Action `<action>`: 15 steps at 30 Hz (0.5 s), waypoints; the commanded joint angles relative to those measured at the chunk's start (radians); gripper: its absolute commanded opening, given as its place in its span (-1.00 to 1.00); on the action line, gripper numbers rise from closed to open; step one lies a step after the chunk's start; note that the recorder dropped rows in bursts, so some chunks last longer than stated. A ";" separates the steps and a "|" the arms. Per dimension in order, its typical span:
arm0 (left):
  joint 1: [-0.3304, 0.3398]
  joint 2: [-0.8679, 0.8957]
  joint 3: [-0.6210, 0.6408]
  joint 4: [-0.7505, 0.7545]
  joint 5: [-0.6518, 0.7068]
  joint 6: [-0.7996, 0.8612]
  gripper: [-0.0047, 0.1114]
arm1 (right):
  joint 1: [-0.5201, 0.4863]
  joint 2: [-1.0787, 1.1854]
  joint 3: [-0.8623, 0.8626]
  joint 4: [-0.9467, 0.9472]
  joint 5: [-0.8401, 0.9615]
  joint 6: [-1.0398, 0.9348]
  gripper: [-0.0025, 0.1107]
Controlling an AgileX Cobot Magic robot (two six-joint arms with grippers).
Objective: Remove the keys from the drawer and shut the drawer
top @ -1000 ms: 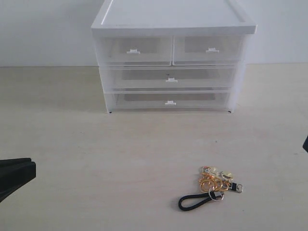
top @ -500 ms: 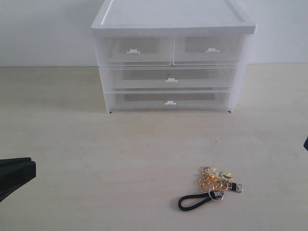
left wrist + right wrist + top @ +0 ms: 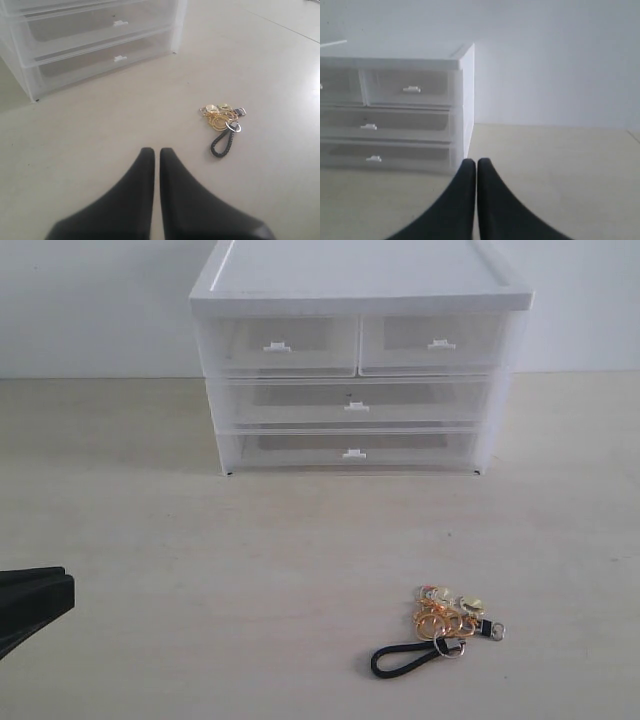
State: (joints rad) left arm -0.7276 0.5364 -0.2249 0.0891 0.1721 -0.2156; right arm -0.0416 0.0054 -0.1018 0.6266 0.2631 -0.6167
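Nearest, at eight o'clock in the exterior view, the left gripper (image 3: pixel 156 150) pokes in well above the table (image 3: pixel 200 570). Its wrist view shows the two black fingers (image 3: pixel 137 185) pressed together with only a hairline seam between them, pinching nothing. The right gripper (image 3: pixel 470 161) is the same in its own wrist view: fingers closed tip to tip, holding nothing, raised and facing the drawer unit's right corner.

At five o'clock the keys (image 3: pixel 440 623) lie flat on the table, well apart from both grippers. The gold rings are bunched with the pale keys, and the black cord loop (image 3: pixel 400 657) trails toward seven o'clock from the bunch.

Farther back, at twelve o'clock, stands the drawer unit (image 3: pixel 360 280). The drawer (image 3: pixel 470 352), right-hand of the top pair, sits pushed in, its front flush with the left-hand drawer (image 3: pixel 300 352), and its white tab handle (image 3: pixel 441 344) is centred. The two full-width drawers (image 3: pixel 400 400) below are also pushed in. A pale wall (image 3: pixel 90 310) rises behind.
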 commanded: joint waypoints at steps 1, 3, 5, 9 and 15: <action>0.000 -0.006 0.005 0.006 -0.014 -0.003 -0.85 | -0.006 -0.005 0.102 0.013 -0.053 0.052 -0.96; 0.000 -0.006 0.005 0.006 -0.014 -0.003 -0.85 | -0.006 -0.005 0.102 0.010 -0.046 0.086 -0.96; 0.000 -0.006 0.005 0.006 -0.014 -0.003 -0.85 | -0.006 -0.005 0.102 -0.025 -0.021 0.084 -0.96; 0.000 -0.006 0.005 0.006 -0.014 -0.003 -0.85 | -0.006 -0.005 0.102 -0.042 -0.021 0.076 -0.96; 0.000 -0.006 0.005 0.006 -0.014 -0.003 -0.85 | -0.006 -0.005 0.102 -0.060 0.005 0.087 -0.96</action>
State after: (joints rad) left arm -0.7276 0.5364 -0.2249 0.0891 0.1721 -0.2156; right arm -0.0416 0.0054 -0.0040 0.5869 0.2485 -0.5383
